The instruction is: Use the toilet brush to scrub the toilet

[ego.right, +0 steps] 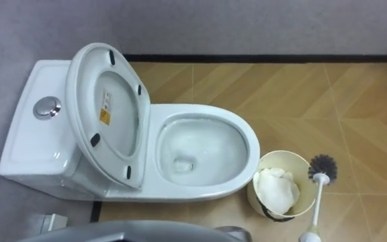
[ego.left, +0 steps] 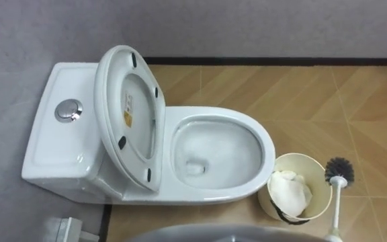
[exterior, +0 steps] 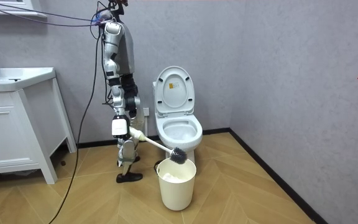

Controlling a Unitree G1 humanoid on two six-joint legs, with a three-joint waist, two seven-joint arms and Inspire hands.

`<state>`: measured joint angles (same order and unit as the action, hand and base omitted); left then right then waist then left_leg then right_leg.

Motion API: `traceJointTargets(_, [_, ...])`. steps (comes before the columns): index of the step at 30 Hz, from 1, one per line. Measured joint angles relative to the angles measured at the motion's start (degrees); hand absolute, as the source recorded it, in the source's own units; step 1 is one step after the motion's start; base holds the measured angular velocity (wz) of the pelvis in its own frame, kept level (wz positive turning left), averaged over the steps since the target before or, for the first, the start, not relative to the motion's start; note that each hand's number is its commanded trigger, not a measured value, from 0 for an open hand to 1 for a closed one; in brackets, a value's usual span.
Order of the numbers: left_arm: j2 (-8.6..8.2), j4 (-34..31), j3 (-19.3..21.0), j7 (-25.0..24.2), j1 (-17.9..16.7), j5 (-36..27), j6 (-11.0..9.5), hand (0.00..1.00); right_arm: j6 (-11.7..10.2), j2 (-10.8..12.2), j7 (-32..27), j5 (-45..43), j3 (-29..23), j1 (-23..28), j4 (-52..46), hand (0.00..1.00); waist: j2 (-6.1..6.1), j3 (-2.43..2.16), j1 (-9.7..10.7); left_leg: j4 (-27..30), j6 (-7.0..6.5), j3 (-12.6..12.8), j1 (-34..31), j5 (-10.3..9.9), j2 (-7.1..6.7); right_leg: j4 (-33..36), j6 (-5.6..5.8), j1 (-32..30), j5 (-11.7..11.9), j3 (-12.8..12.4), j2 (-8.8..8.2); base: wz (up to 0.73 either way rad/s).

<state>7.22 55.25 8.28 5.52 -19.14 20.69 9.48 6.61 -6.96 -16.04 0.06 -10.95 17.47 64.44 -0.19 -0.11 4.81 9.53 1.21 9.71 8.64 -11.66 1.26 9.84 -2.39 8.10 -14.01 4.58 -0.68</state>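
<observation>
- The right hand [exterior: 123, 128] gripped the toilet brush [ego.left: 339, 171] by its handle.
- The bristle head hung at the right rim of the bin [ego.left: 299, 156], right of the open toilet [ego.left: 264, 142].

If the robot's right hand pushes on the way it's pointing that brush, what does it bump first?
Probably the waste bin. The right hand points the toilet brush down and forward, its bristles by the bin's rim, beside the toilet. Depth is unclear, so it might just miss.
</observation>
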Motion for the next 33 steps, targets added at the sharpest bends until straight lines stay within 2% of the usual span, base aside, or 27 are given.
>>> traceJointTargets(6, [-0.03,0.02,-2.15,-0.07,0.22,0.27,1.31,0.00,1.73,0.02,0.02,-3.78,0.62,-0.74,0.46,0.00,0.09,0.00,-0.40,-0.01,0.00,1.04,0.10,0.00,0.05,0.06,0.00,-0.29,-0.01,-0.68,0.09,-0.06])
traceJointTargets(12, [0.03,0.01,-2.98,-1.15,0.15,0.33,2.16,0.00,2.21,-0.12,0.03,-10.90,1.28,-0.71,0.50,0.00,-0.06,-0.02,-0.49,-0.01,0.00,1.03,0.12,0.00,0.06,0.10,0.01,-0.30,0.00,-0.71,0.04,0.00])
traceJointTargets(18, [0.17,-0.09,-2.96,-1.27,-0.02,0.31,2.19,0.00,2.20,-0.19,1.32,-17.33,2.53,-1.36,0.46,0.00,-0.42,-0.07,-0.74,-0.01,0.00,0.83,-0.05,0.00,0.09,0.04,0.01,-0.38,0.00,-0.69,0.08,0.00])
traceJointTargets(25, [0.40,-0.07,-4.12,-1.26,0.01,0.18,2.15,0.00,2.20,-0.16,3.14,-17.79,4.78,-3.58,1.62,0.00,-1.26,-0.08,-0.74,-0.01,0.00,0.39,-0.17,0.00,0.04,-0.10,0.01,-0.37,0.00,-0.56,0.04,0.00])
traceJointTargets(33, [0.34,-0.07,-4.15,-1.28,0.11,0.24,2.71,0.00,2.88,-0.15,3.75,-17.32,4.75,-3.36,2.31,0.00,-1.19,-0.04,-0.65,-0.04,0.00,0.44,-0.04,0.00,0.06,-0.07,-0.01,-0.28,0.01,-0.21,0.01,0.00])
